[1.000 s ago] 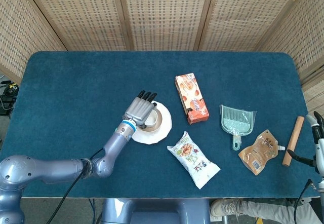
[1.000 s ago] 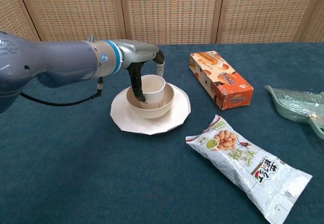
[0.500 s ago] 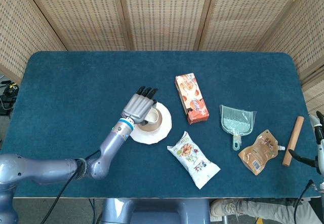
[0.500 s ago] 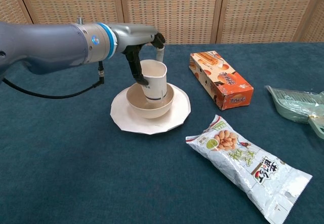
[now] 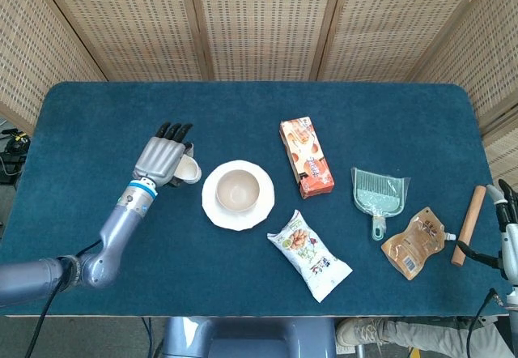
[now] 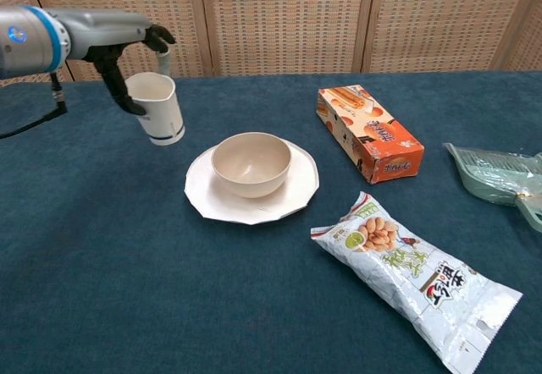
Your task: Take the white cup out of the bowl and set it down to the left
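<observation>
Left hand (image 6: 127, 57) grips white cup (image 6: 157, 107) at its rim, held tilted above the bench (image 6: 102, 247), upper left of frame, clear of bowl (image 6: 251, 162) — thin pinch, so tilt could tip it on set-down.

The left arm (image 5: 105, 249) is a run of rounded, silvery blue-grey metal segments, with a bright blue-and-white band at the wrist — a black cable trails from its lower part. The left hand (image 5: 162, 158) has a grey metal back and black fingers (image 5: 174, 129). At the right edge, the right hand (image 5: 506, 228) shows only as pale grey and black parts with thin dark cables — too little to describe further.
</observation>
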